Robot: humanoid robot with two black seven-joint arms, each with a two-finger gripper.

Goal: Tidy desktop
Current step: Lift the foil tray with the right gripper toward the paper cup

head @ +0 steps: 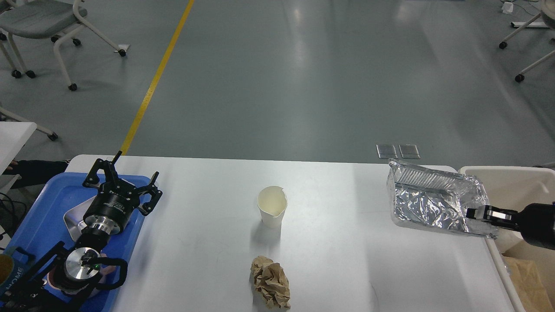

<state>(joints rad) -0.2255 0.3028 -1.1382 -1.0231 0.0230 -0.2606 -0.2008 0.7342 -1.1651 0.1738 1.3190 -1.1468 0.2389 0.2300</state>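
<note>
Head view: right claw [473,213] pinches the crinkly silver foil tray [429,201] over the big white desktop's [208,225] edge, near the cream bin [505,177]. Thin foil could slip. Left claw [123,175] hangs open.

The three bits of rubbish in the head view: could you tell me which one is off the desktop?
The foil tray, held at its corner by the right gripper near the bin. The paper cup and crumpled brown paper rest on the desktop.

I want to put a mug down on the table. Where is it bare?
The desktop is bare between the blue tray and the paper cup, and between cup and foil tray. Crumpled paper crowds the near middle.
</note>
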